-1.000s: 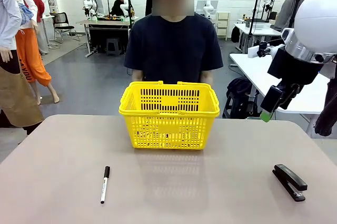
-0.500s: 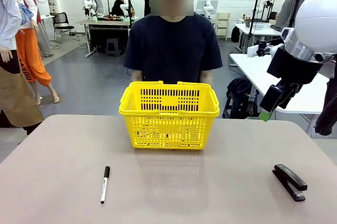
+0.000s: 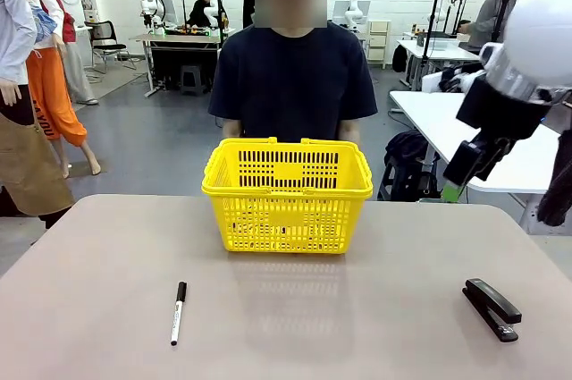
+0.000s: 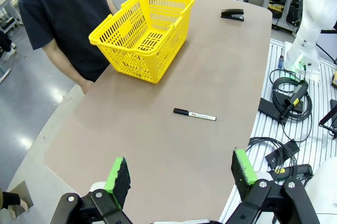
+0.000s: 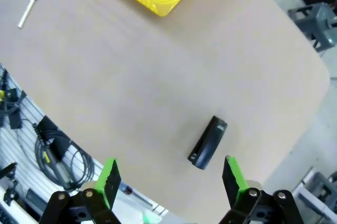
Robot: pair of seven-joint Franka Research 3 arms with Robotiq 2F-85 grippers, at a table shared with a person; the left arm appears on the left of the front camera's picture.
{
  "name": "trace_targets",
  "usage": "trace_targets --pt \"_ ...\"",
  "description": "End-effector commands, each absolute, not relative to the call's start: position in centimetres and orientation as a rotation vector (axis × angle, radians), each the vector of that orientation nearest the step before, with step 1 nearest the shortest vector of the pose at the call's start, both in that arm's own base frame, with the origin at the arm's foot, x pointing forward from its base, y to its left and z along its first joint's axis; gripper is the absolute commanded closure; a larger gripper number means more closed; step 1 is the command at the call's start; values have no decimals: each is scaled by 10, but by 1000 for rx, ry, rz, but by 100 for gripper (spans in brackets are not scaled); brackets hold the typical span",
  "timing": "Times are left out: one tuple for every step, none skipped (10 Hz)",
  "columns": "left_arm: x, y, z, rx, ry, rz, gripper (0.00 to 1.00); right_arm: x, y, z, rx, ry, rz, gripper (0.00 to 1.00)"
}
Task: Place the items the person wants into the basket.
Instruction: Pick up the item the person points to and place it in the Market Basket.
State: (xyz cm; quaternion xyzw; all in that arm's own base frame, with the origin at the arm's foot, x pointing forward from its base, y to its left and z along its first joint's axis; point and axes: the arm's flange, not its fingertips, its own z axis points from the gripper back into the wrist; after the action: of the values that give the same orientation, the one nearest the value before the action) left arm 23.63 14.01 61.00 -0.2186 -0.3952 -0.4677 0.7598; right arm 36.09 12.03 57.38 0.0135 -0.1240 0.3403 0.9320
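The yellow basket (image 3: 286, 219) stands at the table's far middle, directly in front of the person (image 3: 295, 76) in the dark navy T-shirt, whose hands are hidden behind it. The utility knife, the yellow-tipped pen and the tape measure are out of view. My right gripper (image 3: 451, 188) hangs high above the table's right edge; its wrist view shows it open (image 5: 171, 175) and empty over the stapler. My left gripper (image 4: 180, 168) is open and empty, high above the near left of the table, with the basket (image 4: 134, 58) far ahead.
A white marker with a black cap (image 3: 179, 312) lies at the near left of the table, and it lies mid-table in the left wrist view as the marker (image 4: 195, 114). A black stapler (image 3: 492, 308) lies near the right edge. Cables and mounts (image 4: 287, 108) sit beside the table.
My right arm is in about the same place as before. The basket, marker and stapler have not moved.
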Motion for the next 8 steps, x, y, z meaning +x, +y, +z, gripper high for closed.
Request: trace_targets --pt "236 141 610 -488 -878 -1034 0 324 66 617 162 -438 692 0" --pt "236 141 610 -488 -878 -1034 0 312 36 637 266 -487 679 0" --pt "236 141 610 -488 -878 -1034 0 304 8 654 375 -543 654 0" --pt "236 141 610 -488 -878 -1034 0 295 -21 669 531 -621 709 0" --pt "236 141 610 -488 -878 -1034 0 289 -46 678 666 -654 824 0" --pt "236 141 610 -488 -878 -1034 0 285 -69 682 727 -727 938 0" --pt "236 141 610 -488 -878 -1034 0 285 -91 678 707 -756 997 0" --pt "236 141 610 -488 -878 -1034 0 283 -111 669 670 -733 1026 0"
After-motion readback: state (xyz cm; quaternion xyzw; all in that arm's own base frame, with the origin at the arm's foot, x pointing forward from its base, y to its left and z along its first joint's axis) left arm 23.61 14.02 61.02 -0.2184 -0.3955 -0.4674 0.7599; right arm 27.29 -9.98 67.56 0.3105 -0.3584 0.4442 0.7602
